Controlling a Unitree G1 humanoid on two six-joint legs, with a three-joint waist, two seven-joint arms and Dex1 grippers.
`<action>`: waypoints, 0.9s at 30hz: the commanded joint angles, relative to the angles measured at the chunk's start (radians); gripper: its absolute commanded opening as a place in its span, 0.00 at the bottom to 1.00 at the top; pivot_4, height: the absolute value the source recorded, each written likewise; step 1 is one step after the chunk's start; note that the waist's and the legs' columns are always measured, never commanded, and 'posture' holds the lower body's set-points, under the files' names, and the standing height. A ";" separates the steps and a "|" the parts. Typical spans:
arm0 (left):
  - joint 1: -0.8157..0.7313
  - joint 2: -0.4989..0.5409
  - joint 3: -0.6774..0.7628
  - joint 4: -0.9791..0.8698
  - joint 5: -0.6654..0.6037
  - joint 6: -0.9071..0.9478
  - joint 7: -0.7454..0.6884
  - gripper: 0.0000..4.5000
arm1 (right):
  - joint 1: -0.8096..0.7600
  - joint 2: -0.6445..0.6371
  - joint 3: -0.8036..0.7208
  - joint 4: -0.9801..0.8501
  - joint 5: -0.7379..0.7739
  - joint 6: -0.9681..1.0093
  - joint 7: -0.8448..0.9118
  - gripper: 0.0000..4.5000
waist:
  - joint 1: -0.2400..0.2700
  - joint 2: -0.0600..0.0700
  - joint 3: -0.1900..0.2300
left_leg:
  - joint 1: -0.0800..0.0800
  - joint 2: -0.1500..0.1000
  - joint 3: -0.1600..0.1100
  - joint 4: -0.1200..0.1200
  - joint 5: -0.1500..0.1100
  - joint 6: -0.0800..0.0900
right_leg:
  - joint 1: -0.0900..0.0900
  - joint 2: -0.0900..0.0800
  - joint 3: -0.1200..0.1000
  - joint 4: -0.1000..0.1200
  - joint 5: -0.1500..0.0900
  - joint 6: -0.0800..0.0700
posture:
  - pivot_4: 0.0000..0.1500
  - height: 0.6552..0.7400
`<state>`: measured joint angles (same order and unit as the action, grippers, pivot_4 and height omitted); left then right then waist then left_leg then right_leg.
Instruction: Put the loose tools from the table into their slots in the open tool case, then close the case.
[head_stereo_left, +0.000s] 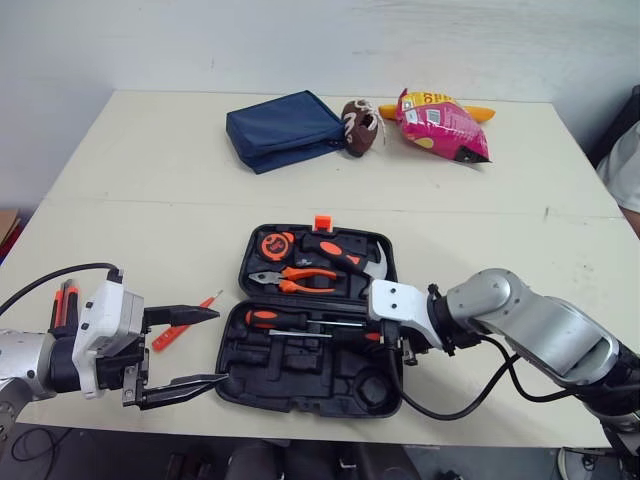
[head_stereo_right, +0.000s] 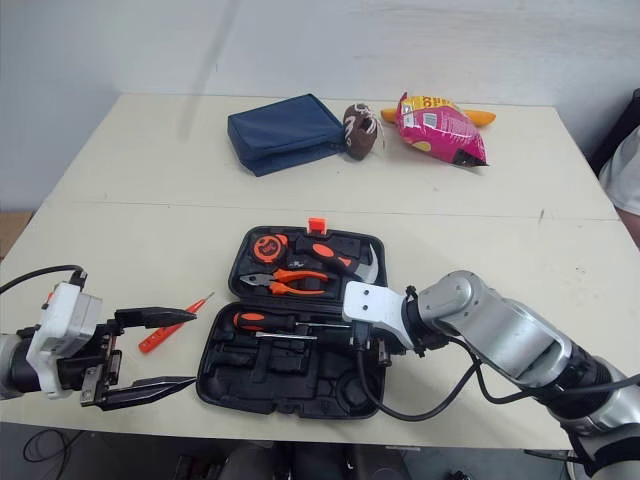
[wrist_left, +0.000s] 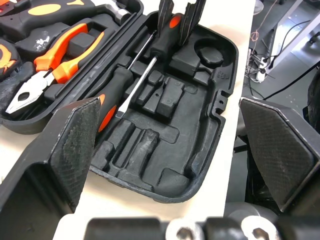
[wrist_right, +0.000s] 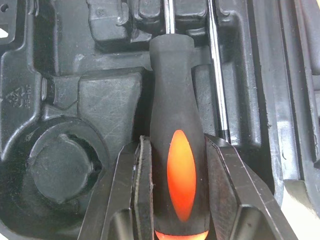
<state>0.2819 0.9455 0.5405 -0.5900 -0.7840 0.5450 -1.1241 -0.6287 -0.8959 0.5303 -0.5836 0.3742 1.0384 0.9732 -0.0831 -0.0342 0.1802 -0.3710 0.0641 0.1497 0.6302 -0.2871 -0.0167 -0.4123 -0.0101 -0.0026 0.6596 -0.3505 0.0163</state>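
Right pincer (wrist_right: 179, 142): clenched mid-handle on the screwdriver (wrist_right: 172, 75), over the near half of the tool case (head_stereo_left: 300, 390). The tool is judged stiff and light, with a grippy handle. Left pincer (head_stereo_left: 220, 345): released, left of the case, beside a loose orange tester (head_stereo_right: 158, 341) on the table (head_stereo_left: 150, 200). The right wrist view gives the grip, which the wrist hides in the head views.

An open case (head_stereo_left: 300, 385) lies at the middle of the pale surface (head_stereo_left: 130, 200). Its far half holds a tape measure (head_stereo_left: 272, 245), pliers (head_stereo_left: 296, 280) and a hammer (head_stereo_left: 348, 257). In the near half, a driver (head_stereo_left: 268, 318) lies beside a screwdriver (head_stereo_left: 340, 336), whose handle end meets the right end effector (head_stereo_left: 385, 340), reaching in from 3 o'clock. A red tester (head_stereo_left: 185, 323) lies loose at the case's 9 o'clock. At 8 o'clock the left end effector (head_stereo_left: 220, 346) hovers, fingers spread wide. At 12 o'clock, well apart, are a blue pouch (head_stereo_left: 285, 130), a toy football (head_stereo_left: 360, 127) and a pink bag (head_stereo_left: 440, 125).
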 joint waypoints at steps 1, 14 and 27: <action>-0.013 0.001 0.003 -0.023 -0.008 -0.004 0.006 1.00 | 0.001 -0.010 0.026 -0.020 -0.001 0.016 0.025 0.22 | 0.000 0.000 0.000 | 0.000 0.000 0.000 0.000 0.000 0.000 | 0.000 0.000 0.000 0.000 0.000 0.000 | 1.00 1.00; -0.023 -0.003 -0.005 0.002 0.007 -0.017 0.006 1.00 | 0.051 -0.009 -0.006 0.005 -0.018 -0.094 0.052 0.61 | 0.001 -0.002 -0.002 | 0.000 0.000 0.000 0.001 0.000 0.000 | 0.001 0.000 0.000 0.000 0.000 0.000 | 1.00 1.00; -0.004 -0.009 0.014 0.009 0.018 -0.032 0.001 1.00 | 0.126 0.002 -0.234 0.133 0.068 -0.424 0.239 0.61 | 0.000 -0.004 -0.002 | 0.001 0.000 0.000 0.002 0.000 0.001 | 0.002 0.000 -0.001 0.001 0.000 0.000 | 1.00 1.00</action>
<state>0.2750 0.9418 0.5318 -0.5767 -0.7728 0.5315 -1.1164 -0.5064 -0.9251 0.3502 -0.4490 0.4033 0.7007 1.1805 -0.0830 -0.0380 0.1782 -0.3696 0.0641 0.1497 0.6324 -0.2872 -0.0162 -0.4103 -0.0099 -0.0032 0.6609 -0.3505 0.0161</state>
